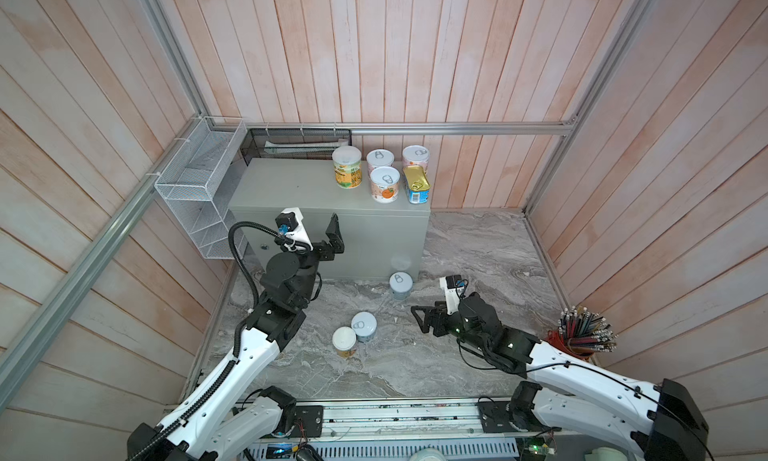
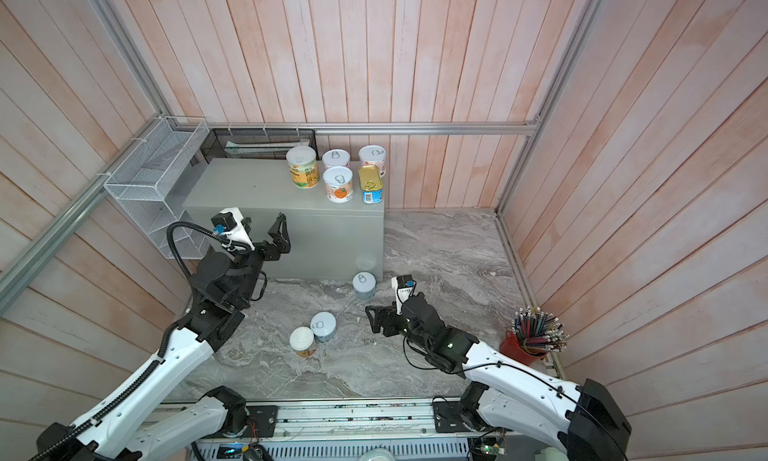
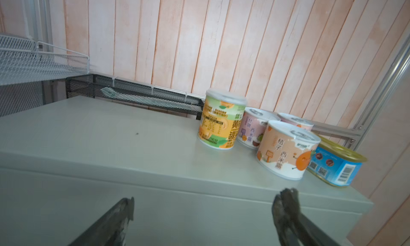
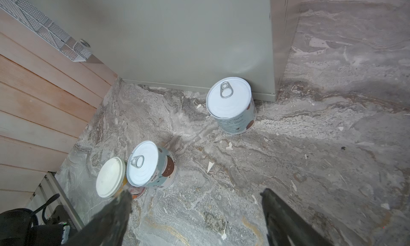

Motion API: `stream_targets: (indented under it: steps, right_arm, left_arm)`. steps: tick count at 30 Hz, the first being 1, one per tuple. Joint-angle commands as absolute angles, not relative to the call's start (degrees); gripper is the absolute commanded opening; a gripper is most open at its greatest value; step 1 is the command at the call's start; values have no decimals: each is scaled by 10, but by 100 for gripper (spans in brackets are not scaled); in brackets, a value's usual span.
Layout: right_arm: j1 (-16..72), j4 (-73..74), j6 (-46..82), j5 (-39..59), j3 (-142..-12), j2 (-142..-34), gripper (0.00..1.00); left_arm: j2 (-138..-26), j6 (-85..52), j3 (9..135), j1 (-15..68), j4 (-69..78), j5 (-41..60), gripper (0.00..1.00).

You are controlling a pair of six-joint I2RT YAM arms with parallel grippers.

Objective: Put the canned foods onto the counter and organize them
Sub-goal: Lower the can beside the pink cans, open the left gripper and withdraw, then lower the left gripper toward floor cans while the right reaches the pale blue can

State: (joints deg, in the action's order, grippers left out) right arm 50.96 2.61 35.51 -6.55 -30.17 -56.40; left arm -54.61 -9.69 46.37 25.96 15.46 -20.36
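Canned foods (image 1: 385, 184): five grouped at the counter's (image 1: 291, 184) far right end; three on the marble (image 1: 478, 251), a lone can (image 1: 401, 284) against the counter's base, a touching pair (image 1: 364, 326) nearer me. Left gripper (image 1: 318, 230) gapes empty before the counter's front; right gripper (image 1: 422, 319), also wide and empty, hangs low just right of the pair. My worry is the pair: a finger wedged between them could topple either.
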Motion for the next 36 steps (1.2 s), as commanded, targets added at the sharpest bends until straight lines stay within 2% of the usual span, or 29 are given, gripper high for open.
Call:
stream_targets:
  steps: [1,6,14,20,25,33,36]
  right_arm:
    - [508,60,358,-65,-312,-592,91]
    - [508,69,372,-63,-317,-625,91]
    - [508,22,393,-83,-355,-681,91]
    - [508,34,404,-86,-368,-717,90]
    - [507,2,403,-90,-388,-745,89]
    - [505,0,416,-105,-400,-755,88]
    - [505,11,434,-127,-398,-757,84]
  left_arm:
    - [-523,-101,426,262,135,-235,100]
    - [-480,-124,371,267,109,-207,100]
    - [-433,-119,318,269,93,-222,100]
    - [-456,-142,288,274,113,-150,100]
    - [-414,-156,224,285,167,-115,100]
    - [-406,-134,160,397,180,-169,100]
    - [-415,-125,153,425,199,-173,100]
